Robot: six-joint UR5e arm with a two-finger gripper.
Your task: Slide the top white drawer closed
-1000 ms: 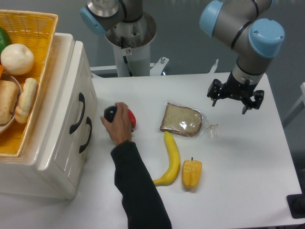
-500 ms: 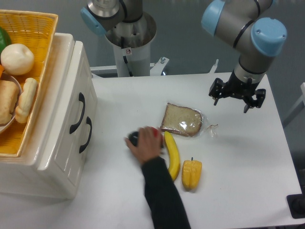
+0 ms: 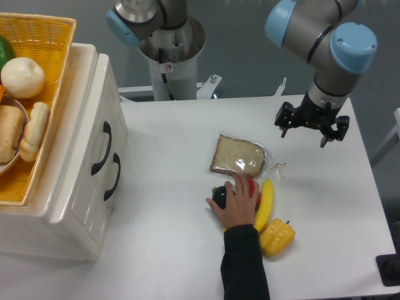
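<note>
The cream-white cabinet (image 3: 75,206) stands at the table's left edge with two black C-shaped handles on its front. The top white drawer (image 3: 94,112) carries the handle (image 3: 102,148) nearer the cabinet's top, and its front looks about level with the lower drawer front (image 3: 94,215). My gripper (image 3: 310,131) hangs over the far right of the table, well away from the cabinet, open with nothing between its fingers.
A person's hand (image 3: 237,200) rests on a red and a black object (image 3: 220,197) mid-table, beside a banana (image 3: 265,201) and a yellow pepper (image 3: 277,236). A bagged bread slice (image 3: 237,156) lies behind them. A wicker basket (image 3: 44,37) of food sits on the cabinet.
The person's hand slid the red and the black object from beside the cabinet to the table's middle, pushing the banana and pepper right. My gripper has barely moved.
</note>
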